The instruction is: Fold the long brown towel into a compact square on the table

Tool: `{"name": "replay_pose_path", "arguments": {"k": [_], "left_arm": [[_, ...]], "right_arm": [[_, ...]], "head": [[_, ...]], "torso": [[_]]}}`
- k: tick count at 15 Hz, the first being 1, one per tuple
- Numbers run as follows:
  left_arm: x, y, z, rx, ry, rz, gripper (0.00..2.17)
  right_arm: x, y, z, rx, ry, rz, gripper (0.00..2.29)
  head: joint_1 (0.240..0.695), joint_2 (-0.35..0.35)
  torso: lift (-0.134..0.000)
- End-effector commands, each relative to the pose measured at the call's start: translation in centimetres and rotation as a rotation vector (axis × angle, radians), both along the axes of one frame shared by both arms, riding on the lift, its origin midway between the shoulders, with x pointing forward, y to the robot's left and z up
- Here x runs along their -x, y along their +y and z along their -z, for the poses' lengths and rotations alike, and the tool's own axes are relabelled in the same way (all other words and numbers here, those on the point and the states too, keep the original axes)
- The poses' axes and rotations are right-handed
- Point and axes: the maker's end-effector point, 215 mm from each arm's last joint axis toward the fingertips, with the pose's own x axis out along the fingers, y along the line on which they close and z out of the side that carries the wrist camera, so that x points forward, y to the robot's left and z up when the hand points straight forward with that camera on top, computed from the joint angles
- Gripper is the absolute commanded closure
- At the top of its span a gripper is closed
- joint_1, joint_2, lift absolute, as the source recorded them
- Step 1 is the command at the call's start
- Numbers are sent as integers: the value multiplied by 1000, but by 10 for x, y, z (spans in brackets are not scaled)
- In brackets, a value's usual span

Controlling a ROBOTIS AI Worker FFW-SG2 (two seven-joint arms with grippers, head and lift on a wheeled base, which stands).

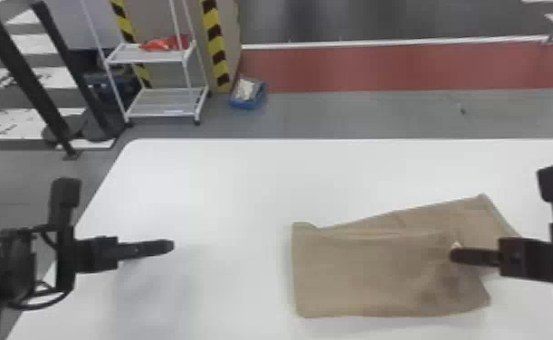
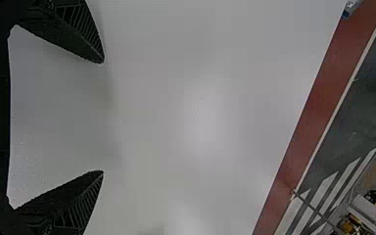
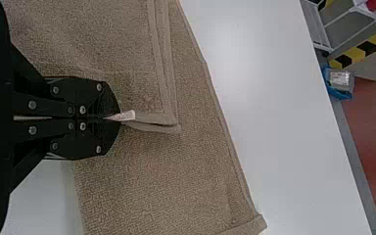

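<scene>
Towel (image 1: 370,266) doubled over, right gripper (image 1: 452,255) pinching its upper layer

The white tabletop (image 1: 243,181) carries the towel on its right half, the far edge and both far corners lying beyond the cloth. The towel's long axis runs from left to right, roughly along the far edge. Its lower layer juts out unevenly past the upper one, towards the far right corner, so the fold looks askew.

The right gripper is the nearer one. It comes in from the tabletop's right side, over the towel's right part, its fingers pressed together on the edge of the upper layer, close to a hemmed corner (image 3: 171,126). Most of the doubled cloth lies to the left of those fingertips. The left gripper (image 2: 103,117) hangs above the bare left part of the tabletop, its fingers spread wide and holding nothing; the towel is well apart from it, off to its right.

The step in hand looks like an early fold, with the compact square still to be made. The next move probably calls for laying the pinched edge down in line with the layer below, then letting go; a skewed release could leave that flap sticking out.

On the floor beyond the far edge sits a blue box (image 1: 242,105) with a pale packet (image 1: 245,89) in it. Smallest is the towel's white label (image 3: 124,116), poking out at the right fingertips.
</scene>
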Motion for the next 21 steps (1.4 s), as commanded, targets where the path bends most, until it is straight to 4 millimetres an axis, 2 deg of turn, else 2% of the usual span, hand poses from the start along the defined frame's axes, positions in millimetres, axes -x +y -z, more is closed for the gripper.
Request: {"name": "replay_pose_path", "arguments": {"k": [1,4,7,8,9,10,11,12,13,14,15,16,18,19,21], "left_arm": [[0,-1,-1,2,-1,2,73],[0,0,-3,3,-6,1,76],[-1,3,-8,6,-14,-4,76],[-1,4,-9,8,-16,-7,76],[-1,6,-10,9,-19,-11,76],[-1,6,-10,9,-19,-11,76],[-2,6,-11,9,-20,-11,76],[-3,6,-12,9,-22,-11,76],[-3,5,-11,10,-21,-10,76],[-2,4,-10,14,-16,-10,76],[-2,4,-10,15,-16,-12,76],[-1,5,-11,16,-17,-12,76],[-2,0,-19,27,-35,-4,76],[-1,-1,-21,31,-31,-5,76],[4,-1,-22,34,-18,-12,76]], "right_arm": [[-1,7,-9,-21,-18,2,1318],[-8,21,-29,-86,-76,10,1318],[-16,21,-57,-172,-151,21,1318],[-16,23,-60,-203,-159,22,1318],[-17,19,-55,-189,-149,36,1318],[-14,19,-37,-182,-103,44,1318],[-10,28,-27,-197,-75,29,1318],[-7,29,-25,-214,-72,30,1318],[-10,26,-35,-253,-96,41,1318],[-17,14,-53,-284,-144,67,1318],[-21,8,-62,-296,-167,80,1318],[-22,1,-62,-290,-168,95,1318],[-20,6,-45,-291,-122,94,1318],[-20,4,-45,-300,-124,100,1318],[-28,-6,-66,-351,-178,122,1318]], "head": [[695,106],[695,115],[695,127],[695,127],[695,128],[695,129],[695,129],[695,131],[695,136],[695,141],[695,139],[695,132],[695,117],[695,111],[695,106]], "torso": [[-124],[-124],[-124],[-124],[-124],[-124],[-124],[-124],[-124],[-124],[-124],[-124],[-124],[-124],[-124]]}}
